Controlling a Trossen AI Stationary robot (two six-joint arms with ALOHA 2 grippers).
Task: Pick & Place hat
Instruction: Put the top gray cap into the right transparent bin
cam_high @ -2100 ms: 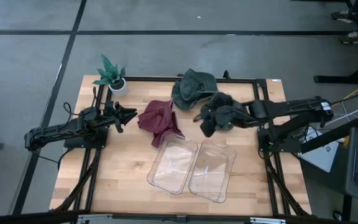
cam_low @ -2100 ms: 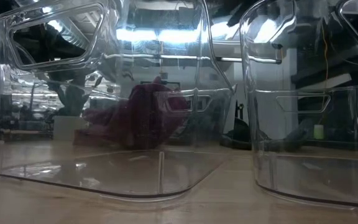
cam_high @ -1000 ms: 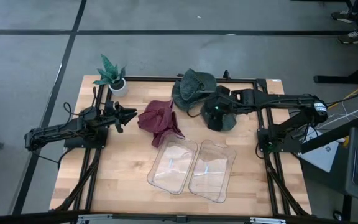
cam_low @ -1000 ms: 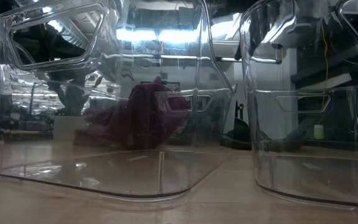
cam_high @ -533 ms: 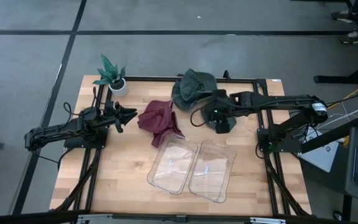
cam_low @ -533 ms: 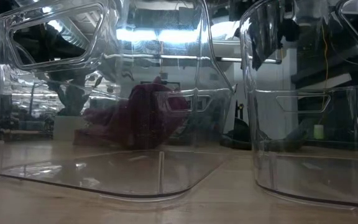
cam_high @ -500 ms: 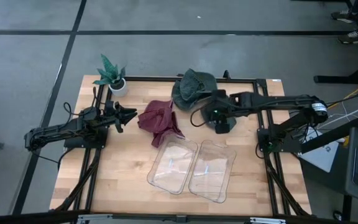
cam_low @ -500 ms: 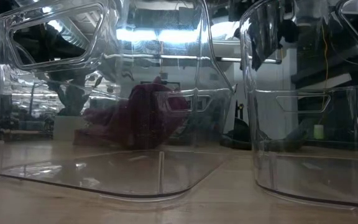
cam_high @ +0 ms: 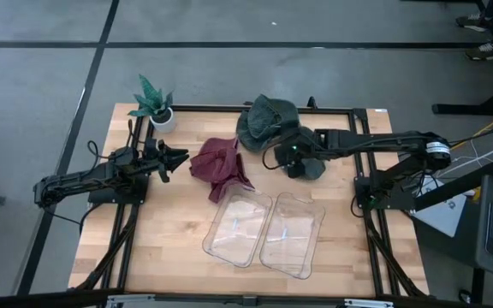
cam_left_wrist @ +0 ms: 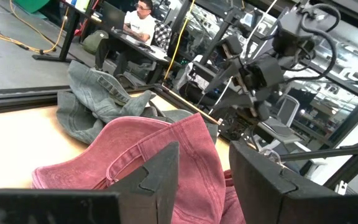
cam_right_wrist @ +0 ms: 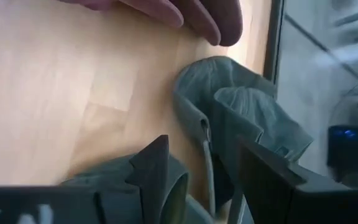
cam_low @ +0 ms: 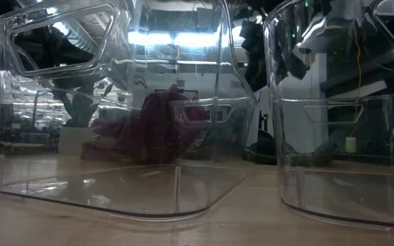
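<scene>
Right gripper (cam_high: 274, 159) has swung closer — green hat (cam_high: 264, 120) just beyond it.

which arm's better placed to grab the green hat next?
Right. The right gripper is open and sits at the green hat, whose fabric shows between its fingers in the right wrist view. The left gripper is open beside the red hat, farther from the green one.

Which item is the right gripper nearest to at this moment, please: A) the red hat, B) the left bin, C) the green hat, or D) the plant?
C: in the high view the right gripper hangs at the edge of the green hat, and its wrist view shows open fingers over green fabric.
</scene>
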